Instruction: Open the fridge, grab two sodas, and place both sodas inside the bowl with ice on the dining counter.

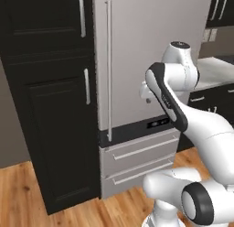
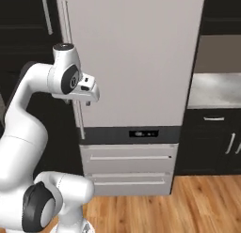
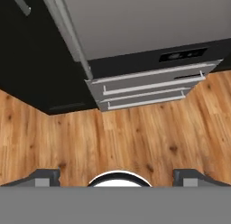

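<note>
One fridge stands before me, door shut, with one long bar handle on its left edge, one dark display strip and two drawers below. Black cabinets flank its left with two short handles. My arm is raised and bent, my hand held in front of the door near the handle, pointing down at the wood floor. My claw is spread wide with nothing between the fingertips.

Beige-grey fridge, door shut, drawers below
</note>
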You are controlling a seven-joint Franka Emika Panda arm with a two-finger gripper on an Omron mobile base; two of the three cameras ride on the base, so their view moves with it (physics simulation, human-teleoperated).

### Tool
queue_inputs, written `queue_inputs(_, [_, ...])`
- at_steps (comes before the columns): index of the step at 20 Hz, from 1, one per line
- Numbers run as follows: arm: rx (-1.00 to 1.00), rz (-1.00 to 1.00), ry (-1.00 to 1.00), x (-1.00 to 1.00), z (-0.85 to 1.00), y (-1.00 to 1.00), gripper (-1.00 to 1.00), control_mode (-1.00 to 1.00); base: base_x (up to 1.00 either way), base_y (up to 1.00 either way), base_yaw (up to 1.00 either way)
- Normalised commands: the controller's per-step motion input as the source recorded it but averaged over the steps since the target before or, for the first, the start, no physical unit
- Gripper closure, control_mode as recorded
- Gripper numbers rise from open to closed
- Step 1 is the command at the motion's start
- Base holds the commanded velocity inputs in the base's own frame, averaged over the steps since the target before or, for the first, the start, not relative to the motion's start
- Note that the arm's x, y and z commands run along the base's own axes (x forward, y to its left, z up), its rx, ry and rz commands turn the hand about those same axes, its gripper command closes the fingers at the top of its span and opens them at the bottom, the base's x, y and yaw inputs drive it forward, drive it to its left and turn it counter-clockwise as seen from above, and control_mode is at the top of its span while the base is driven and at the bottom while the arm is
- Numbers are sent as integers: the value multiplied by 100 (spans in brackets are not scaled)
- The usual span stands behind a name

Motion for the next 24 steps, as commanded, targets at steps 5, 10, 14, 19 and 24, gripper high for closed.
queue_inputs(5, [0, 0, 0, 0, 0, 0, -100, 100, 0, 91, -30])
queue_inputs(10, [0, 0, 0, 0, 0, 0, -100, 100, 4, 74, -19])
queue_inputs(14, [0, 0, 0, 0, 0, 0, -100, 100, 18, 70, -20])
queue_inputs(19, [0, 0, 0, 0, 0, 0, -100, 100, 29, 40, -23])
queue_inputs(24, [0, 0, 0, 0, 0, 0, -100, 100, 37, 43, -27])
